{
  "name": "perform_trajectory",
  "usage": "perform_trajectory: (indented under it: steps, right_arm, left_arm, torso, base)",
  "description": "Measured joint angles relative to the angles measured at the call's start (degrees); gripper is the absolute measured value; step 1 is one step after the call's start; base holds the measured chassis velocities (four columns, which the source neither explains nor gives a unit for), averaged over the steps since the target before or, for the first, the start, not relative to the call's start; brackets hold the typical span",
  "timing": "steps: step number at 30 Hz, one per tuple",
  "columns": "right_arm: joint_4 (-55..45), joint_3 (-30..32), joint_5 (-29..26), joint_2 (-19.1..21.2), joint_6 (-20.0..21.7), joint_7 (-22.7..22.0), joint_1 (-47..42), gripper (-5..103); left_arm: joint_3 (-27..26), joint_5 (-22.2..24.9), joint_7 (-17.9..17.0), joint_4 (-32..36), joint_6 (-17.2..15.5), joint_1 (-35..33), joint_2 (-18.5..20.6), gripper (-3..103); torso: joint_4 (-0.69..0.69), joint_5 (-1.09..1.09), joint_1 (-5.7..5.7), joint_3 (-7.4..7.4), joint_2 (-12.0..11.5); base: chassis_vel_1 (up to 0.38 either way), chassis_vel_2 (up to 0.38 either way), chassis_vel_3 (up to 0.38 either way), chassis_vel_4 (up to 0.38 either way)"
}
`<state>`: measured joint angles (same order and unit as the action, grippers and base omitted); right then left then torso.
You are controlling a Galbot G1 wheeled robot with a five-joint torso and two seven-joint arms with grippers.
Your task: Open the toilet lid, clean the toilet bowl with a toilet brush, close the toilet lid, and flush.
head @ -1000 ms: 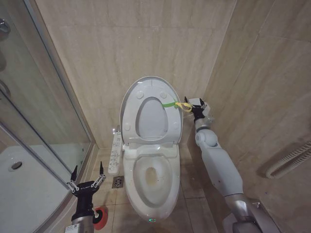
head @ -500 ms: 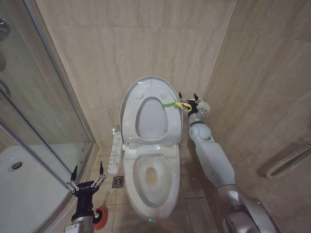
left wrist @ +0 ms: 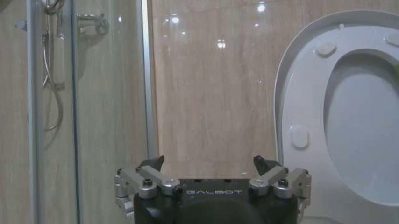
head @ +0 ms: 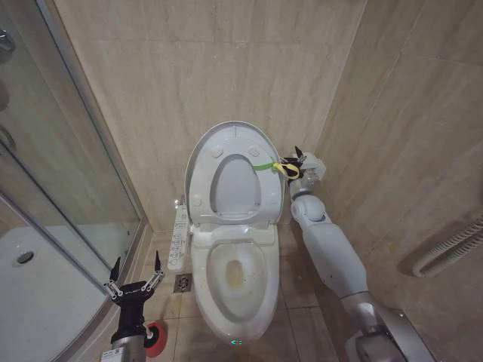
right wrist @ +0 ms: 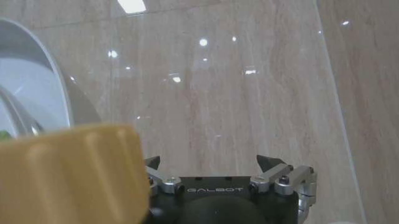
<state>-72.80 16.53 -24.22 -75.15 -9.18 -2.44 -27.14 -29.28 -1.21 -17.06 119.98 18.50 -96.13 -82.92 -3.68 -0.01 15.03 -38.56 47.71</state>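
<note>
With the toilet lid (head: 230, 143) upright against the wall above the toilet bowl (head: 235, 283), the toilet brush (head: 155, 337) stood just below the spread-fingered left gripper (head: 136, 273), while the released right gripper (head: 298, 167) hovered beside the lid's rim

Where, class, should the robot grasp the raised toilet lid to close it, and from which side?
Judging by its pose, grip the toilet lid at its right edge, where the yellow-green strap hangs. It stands upright against the wall, so come from the right, where the right gripper already sits.
</note>
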Motion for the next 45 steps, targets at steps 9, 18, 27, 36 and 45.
perform_trajectory:
  steps: [9,18,27,36,45]
  right_arm:
    - [-3.84,-1.38,-0.13,2.32,-0.56,0.35,-4.48,100]
    - [-7.88,-2.25,-0.43,3.97,-0.67,0.41,-8.29,100]
    - [-13.25,0.6,-1.56,6.59,-0.8,0.52,-16.24,100]
    - [-17.91,3.93,-2.98,8.29,-0.88,0.66,-24.15,100]
    - [-22.82,6.47,-3.74,9.75,-0.92,1.23,-31.06,100]
  left_arm:
    - [0.0,0.0,0.0,0.0,0.0,0.0,0.0,97]
    - [0.0,0.0,0.0,0.0,0.0,0.0,0.0,97]
    - [0.0,0.0,0.0,0.0,0.0,0.0,0.0,97]
    - [0.0,0.0,0.0,0.0,0.0,0.0,0.0,97]
    - [0.0,0.0,0.0,0.0,0.0,0.0,0.0,97]
  torso:
    - [0.07,0.02,0.0,0.0,0.0]
    - [0.04,0.01,0.0,0.0,0.0]
    - [0.03,0.01,0.0,0.0,0.0]
    - [0.03,0.01,0.0,0.0,0.0]
    - [0.03,0.01,0.0,0.0,0.0]
  base:
    - [0.0,0.0,0.0,0.0]
    - [0.0,0.0,0.0,0.0]
    - [0.0,0.0,0.0,0.0]
    - [0.0,0.0,0.0,0.0]
    - [0.0,0.0,0.0,0.0]
